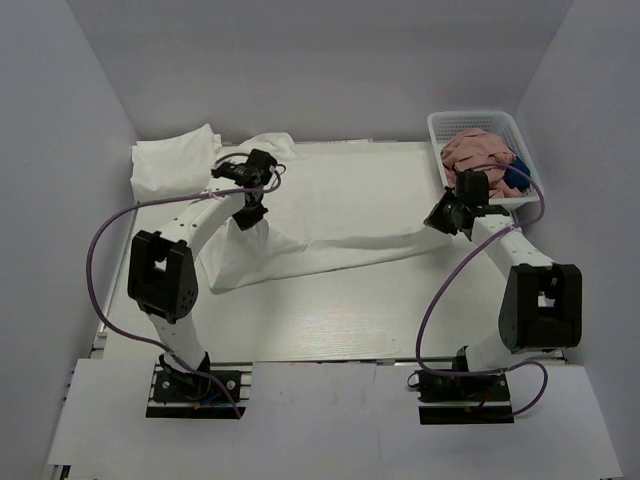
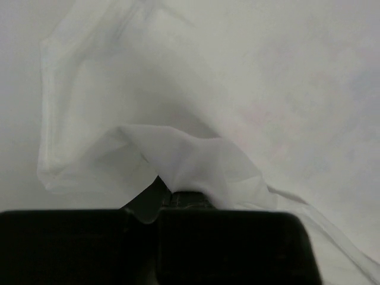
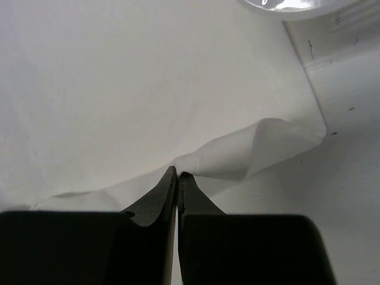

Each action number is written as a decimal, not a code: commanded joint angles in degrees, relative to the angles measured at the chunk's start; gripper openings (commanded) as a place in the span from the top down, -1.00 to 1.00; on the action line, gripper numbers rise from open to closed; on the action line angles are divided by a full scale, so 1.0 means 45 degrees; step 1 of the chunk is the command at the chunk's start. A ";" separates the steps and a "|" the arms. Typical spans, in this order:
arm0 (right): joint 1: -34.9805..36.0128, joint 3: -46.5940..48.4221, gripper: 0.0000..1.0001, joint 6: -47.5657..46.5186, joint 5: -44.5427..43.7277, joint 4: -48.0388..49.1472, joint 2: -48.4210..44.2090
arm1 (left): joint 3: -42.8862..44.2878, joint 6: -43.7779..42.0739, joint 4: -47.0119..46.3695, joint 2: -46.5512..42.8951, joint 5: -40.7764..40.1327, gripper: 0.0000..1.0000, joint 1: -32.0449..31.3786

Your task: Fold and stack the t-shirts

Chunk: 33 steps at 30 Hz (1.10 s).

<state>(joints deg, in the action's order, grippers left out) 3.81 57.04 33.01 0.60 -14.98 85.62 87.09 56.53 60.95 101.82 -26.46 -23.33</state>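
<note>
Left gripper (image 2: 169, 199) and right gripper (image 3: 178, 178), jaws tight on opposite ends of the white t-shirt (image 1: 340, 205)

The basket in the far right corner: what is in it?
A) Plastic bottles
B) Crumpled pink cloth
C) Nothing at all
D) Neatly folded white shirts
B: inside the basket lies a crumpled pink cloth, with a bit of blue showing beside it.

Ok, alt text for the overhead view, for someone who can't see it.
A white t-shirt is stretched between the left tool and the right tool, each shut on one end. More white cloth lies far left; a basket of pink cloth sits far right.
</note>
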 commanded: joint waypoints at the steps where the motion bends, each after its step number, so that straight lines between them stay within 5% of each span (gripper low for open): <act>1: -0.0008 0.0840 1.00 0.0007 -0.0016 0.0185 0.0599 | 0.1075 -0.0861 -0.0224 0.0282 -0.0078 1.00 0.0263; 12: -0.0046 0.2637 1.00 -0.0091 -0.0914 0.0107 0.2532 | 0.3204 -0.1821 -0.0536 0.2430 0.0233 0.97 0.1162; 13: 0.0011 0.2677 1.00 -0.0071 -0.0973 0.0107 0.2573 | 0.3205 -0.2014 -0.0884 0.2548 0.0235 0.79 0.1316; 14: 0.0031 0.2812 0.98 -0.0071 -0.1031 0.0068 0.2729 | 0.3341 -0.2151 -0.1023 0.2781 0.0235 0.28 0.1318; 17: 0.0012 0.3357 0.62 -0.0711 -0.0510 -0.0088 0.3120 | 0.4332 -0.2464 -0.1239 0.3309 0.0606 -0.44 0.1648; 18: 0.0128 0.3535 0.25 -0.0870 -0.0408 -0.0204 0.3140 | 0.4667 -0.2465 -0.0969 0.3717 0.0606 -0.98 0.1785; 20: 0.0265 0.3750 -0.18 -0.1495 -0.0251 -0.0323 0.3082 | 0.5524 -0.2465 -0.0403 0.4032 0.0606 -0.98 0.1941; 21: 0.0517 0.3771 -0.80 -0.1709 0.0233 -0.0303 0.3024 | 0.5646 -0.2465 -0.0400 0.4033 0.0741 -0.98 0.1943; 24: 0.1045 0.3420 -0.81 -0.2004 0.0257 -0.0362 0.2361 | 0.4869 -0.2465 -0.0515 0.3548 0.0936 -0.98 0.2060; 33: 0.3888 0.2186 -0.81 -0.3796 0.1274 0.0186 0.2143 | -0.1496 -0.1705 -0.2136 -0.0374 0.1993 -0.98 0.2060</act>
<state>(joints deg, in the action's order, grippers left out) 15.14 66.46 22.11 4.32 -15.42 94.78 84.90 46.81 54.30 107.66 -19.42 -14.00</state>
